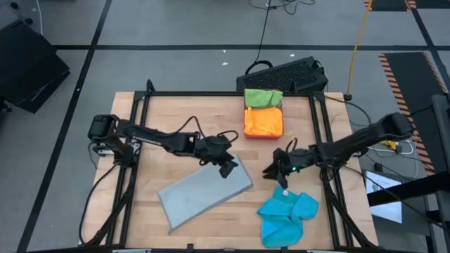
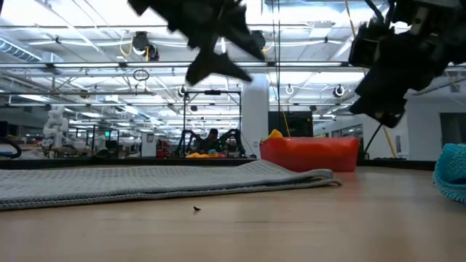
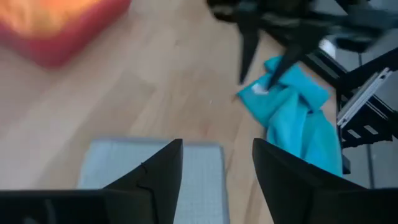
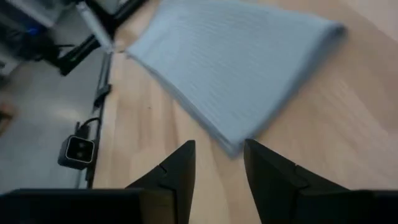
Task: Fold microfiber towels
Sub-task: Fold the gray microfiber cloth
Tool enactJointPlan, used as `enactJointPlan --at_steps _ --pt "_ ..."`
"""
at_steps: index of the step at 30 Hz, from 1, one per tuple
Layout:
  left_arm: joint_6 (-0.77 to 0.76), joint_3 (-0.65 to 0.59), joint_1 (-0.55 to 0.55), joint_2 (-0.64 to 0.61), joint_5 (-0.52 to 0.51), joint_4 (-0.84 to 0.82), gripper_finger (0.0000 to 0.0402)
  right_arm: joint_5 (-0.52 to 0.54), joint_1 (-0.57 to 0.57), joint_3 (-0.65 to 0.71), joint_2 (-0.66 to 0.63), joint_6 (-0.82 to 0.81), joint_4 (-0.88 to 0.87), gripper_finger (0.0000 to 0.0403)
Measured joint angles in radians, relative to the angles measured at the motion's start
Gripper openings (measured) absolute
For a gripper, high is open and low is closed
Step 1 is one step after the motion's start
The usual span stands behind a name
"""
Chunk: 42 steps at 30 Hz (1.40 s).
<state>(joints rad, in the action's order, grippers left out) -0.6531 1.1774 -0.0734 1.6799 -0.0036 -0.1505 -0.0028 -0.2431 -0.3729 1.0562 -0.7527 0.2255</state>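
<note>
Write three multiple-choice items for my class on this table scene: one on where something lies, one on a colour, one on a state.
1. Where does the blue towel lie in the high view?
A. In the tray
B. On the table below the right end effector
C. Under the grey towel

2. What colour is the towel on top in the tray, nearer the table?
A. Orange
B. Blue
C. Grey

3. How does the grey towel lie?
A. Crumpled in a heap
B. Hanging from an end effector
C. Folded flat on the table

Key:
1 B: the blue towel sits crumpled on the table, just below the right end effector.
2 A: the orange towel fills the front of the tray, with the green towel behind it.
3 C: the grey towel lies flat with a doubled edge; the left end effector is open above its corner.
</note>
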Motion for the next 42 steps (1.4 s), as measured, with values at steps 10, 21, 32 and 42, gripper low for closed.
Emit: enactJointPlan --at_steps 10,21,32,42 --pt "0.121 0.292 0.095 0.000 0.178 -0.474 0.0198 0.211 0.005 0.000 -0.241 -0.431 -0.188 0.0130" --pt "0.316 0.380 0.183 -0.006 0.257 -0.550 0.0183 0.238 0.006 -0.116 -0.188 -0.655 -0.314 0.0130" --pt "0.356 0.328 0.311 0.160 0.446 -0.554 0.0233 0.233 -0.009 -0.189 -0.087 -0.702 -0.331 0.0130" --pt "0.410 0.327 0.323 0.353 0.443 -0.481 0.0290 0.196 -0.013 -0.190 -0.025 -0.728 -0.346 0.0130"
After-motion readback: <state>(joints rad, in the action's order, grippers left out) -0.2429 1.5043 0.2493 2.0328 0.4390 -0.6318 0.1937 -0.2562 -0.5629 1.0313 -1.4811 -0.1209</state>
